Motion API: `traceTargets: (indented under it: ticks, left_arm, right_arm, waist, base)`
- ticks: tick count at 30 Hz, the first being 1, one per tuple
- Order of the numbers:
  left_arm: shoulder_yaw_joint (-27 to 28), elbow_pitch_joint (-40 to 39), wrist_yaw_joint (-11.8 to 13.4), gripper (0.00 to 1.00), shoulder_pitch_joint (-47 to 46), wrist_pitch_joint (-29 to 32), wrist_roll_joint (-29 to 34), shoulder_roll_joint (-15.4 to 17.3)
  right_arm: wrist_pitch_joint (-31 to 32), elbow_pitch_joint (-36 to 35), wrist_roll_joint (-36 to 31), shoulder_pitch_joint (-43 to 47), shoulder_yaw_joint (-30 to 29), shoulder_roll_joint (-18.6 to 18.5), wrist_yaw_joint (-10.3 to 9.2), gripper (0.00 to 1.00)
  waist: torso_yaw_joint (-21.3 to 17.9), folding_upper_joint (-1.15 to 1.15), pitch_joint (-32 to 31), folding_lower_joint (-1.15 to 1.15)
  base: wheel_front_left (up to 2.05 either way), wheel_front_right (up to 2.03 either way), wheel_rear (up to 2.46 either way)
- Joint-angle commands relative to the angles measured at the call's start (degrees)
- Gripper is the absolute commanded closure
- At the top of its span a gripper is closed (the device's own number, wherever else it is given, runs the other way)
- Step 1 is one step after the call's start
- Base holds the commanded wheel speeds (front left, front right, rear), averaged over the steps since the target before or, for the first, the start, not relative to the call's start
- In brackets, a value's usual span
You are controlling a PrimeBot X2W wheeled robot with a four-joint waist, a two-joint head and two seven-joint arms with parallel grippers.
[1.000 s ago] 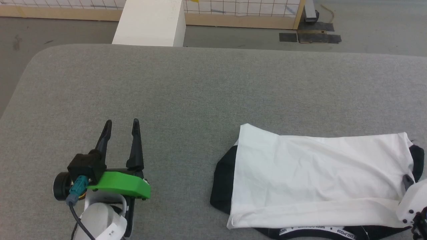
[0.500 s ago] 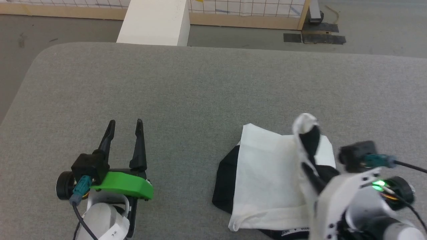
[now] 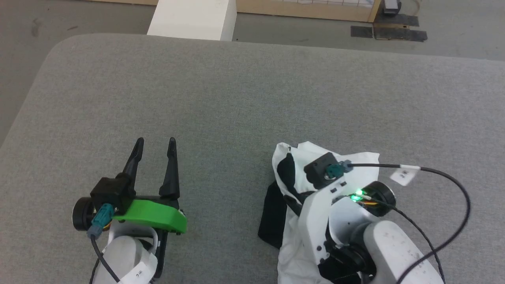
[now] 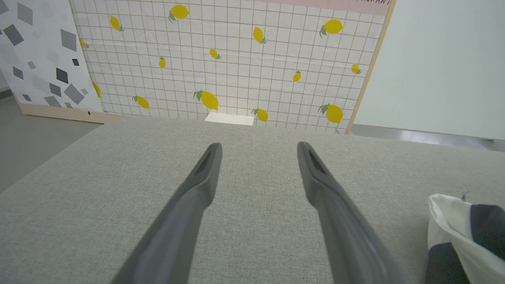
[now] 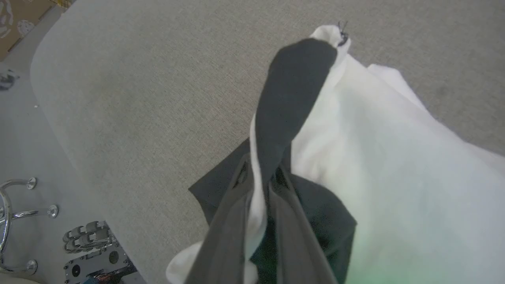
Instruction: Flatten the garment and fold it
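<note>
The garment [image 3: 357,159] lies bunched at the near right of the grey table [image 3: 236,98], white body on top, a black sleeve [image 3: 270,215] sticking out on its left. My right gripper [image 3: 291,193] is over it, shut on a fold of white and black cloth that it holds raised. In the right wrist view the fingers [image 5: 232,221] pinch that fold, and a black sleeve [image 5: 292,90] drapes past the tips over the white body [image 5: 378,150]. My left gripper [image 3: 155,141] stands open at the near left, nothing between its fingers [image 4: 197,189]. The garment's edge [image 4: 449,221] lies to its right.
Beyond the table's far edge stand a white block [image 3: 193,17] and a lemon-print grid wall [image 4: 236,59]. The table's rounded left corner [image 3: 59,47] drops to grey floor. Chrome legs and wheels [image 5: 23,221] stand on the floor below the near edge.
My right gripper swept in from the right edge to the left, carrying the garment's right end over the rest, so the spread cloth is now bunched. The head camera tilted down slightly. The left arm stayed put.
</note>
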Motion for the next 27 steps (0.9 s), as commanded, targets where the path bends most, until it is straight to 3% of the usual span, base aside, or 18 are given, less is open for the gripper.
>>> traceTargets:
  ticks: [1, 3, 4, 5, 10, 15, 16, 20, 25, 27]
  left_arm:
    - [-0.1, 0.2, -0.2, 0.00, -1.0, -0.3, -0.4, -0.2]
    - [-0.2, 0.4, -0.2, 0.00, -1.1, -0.3, -0.5, -0.2]
    - [-0.2, 0.5, -0.2, 0.00, -1.2, -0.3, -0.6, -0.3]
    - [-0.2, 0.5, -0.2, 0.00, -1.3, -0.3, -0.6, -0.3]
    - [0.0, 0.7, -0.1, 0.00, -1.0, -0.3, -0.6, -0.3]
    - [0.5, 0.2, 0.0, 0.00, -0.4, -0.3, -0.3, -0.3]
    - [0.7, -0.1, 0.0, 0.00, -0.2, -0.3, -0.2, -0.3]
    - [1.2, -0.7, 0.0, 0.00, 0.3, -0.3, 0.1, -0.3]
    - [1.6, -1.8, 0.2, 0.00, 1.0, -0.3, 0.1, -0.3]
    - [1.8, -2.0, 0.2, 0.00, 1.2, -0.3, 0.2, -0.3]
  right_arm:
    - [-0.7, 2.3, 0.4, -1.6, 0.7, 0.0, -0.08, 1.00]
    - [-1.7, 6.1, 1.0, -3.1, 1.2, 0.0, -0.08, 1.00]
    - [-2.1, 7.7, 1.8, -3.7, 1.6, 0.0, -0.08, 0.42]
    - [-2.2, 8.9, 2.6, -4.1, 1.9, 0.0, -0.08, 0.00]
    - [-6.0, 9.4, 7.9, -5.7, 3.2, 0.0, -0.08, 0.00]
    - [-15.8, 1.0, 13.9, -5.3, 0.6, 0.0, -0.08, 0.00]
    - [-20.5, -3.3, 17.1, -3.7, -2.5, 0.0, -0.08, 0.00]
    - [-26.7, -9.3, 18.1, 1.6, -11.2, 0.0, -0.08, 0.00]
    - [-30.0, -11.0, 21.4, 9.1, -21.2, 0.0, -0.08, 0.00]
    - [-30.1, -10.1, 19.0, 11.3, -24.0, 0.0, -0.08, 0.00]
  waist:
    - [0.4, 0.00, 0.5, 0.00]
    - [0.6, 0.00, 0.7, 0.00]
    - [0.7, 0.00, 0.8, 0.00]
    - [0.7, 0.00, 0.8, 0.00]
    - [0.1, 0.00, 0.5, 0.00]
    - [-1.2, 0.00, -0.5, 0.00]
    - [-1.8, 0.00, -0.9, 0.00]
    - [-3.2, 0.00, -1.7, 0.00]
    - [-5.0, 0.00, -2.4, 0.00]
    - [-5.6, 0.00, -2.5, 0.00]
  base:
    - [0.00, 0.00, 0.00]
    - [0.00, 0.00, 0.00]
    - [0.00, 0.00, 0.00]
    - [0.00, 0.00, 0.00]
    - [0.00, 0.00, 0.00]
    - [0.00, 0.00, 0.00]
    - [0.00, 0.00, 0.00]
    - [0.00, 0.00, 0.00]
    - [0.00, 0.00, 0.00]
    - [0.00, 0.00, 0.00]
